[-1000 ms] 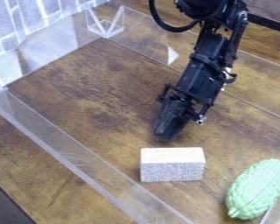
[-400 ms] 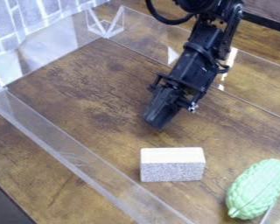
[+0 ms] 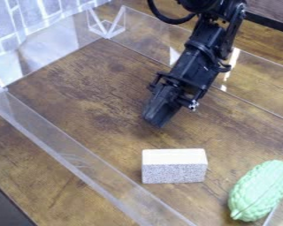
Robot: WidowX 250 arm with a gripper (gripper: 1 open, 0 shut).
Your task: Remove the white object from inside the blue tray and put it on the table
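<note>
a small white rectangular foam block lies on the dark brown wooden bench. the black end effector hovers near it, closed and empty. no writing is readable.

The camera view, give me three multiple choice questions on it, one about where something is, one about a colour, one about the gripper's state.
1. Where does the white object lie?
A. on the table
B. between the gripper's jaws
C. on top of the green bumpy thing

2. What colour is the bumpy thing at lower right?
A. red
B. green
C. blue

3. How are the jaws of the gripper?
A. wide open
B. shut on the white object
C. shut, empty

Answers: 1 A, the block rests flat on the wood, apart from the gripper. 2 B, it is plainly green. 3 C, the dark tip shows no gap and holds nothing.
</note>
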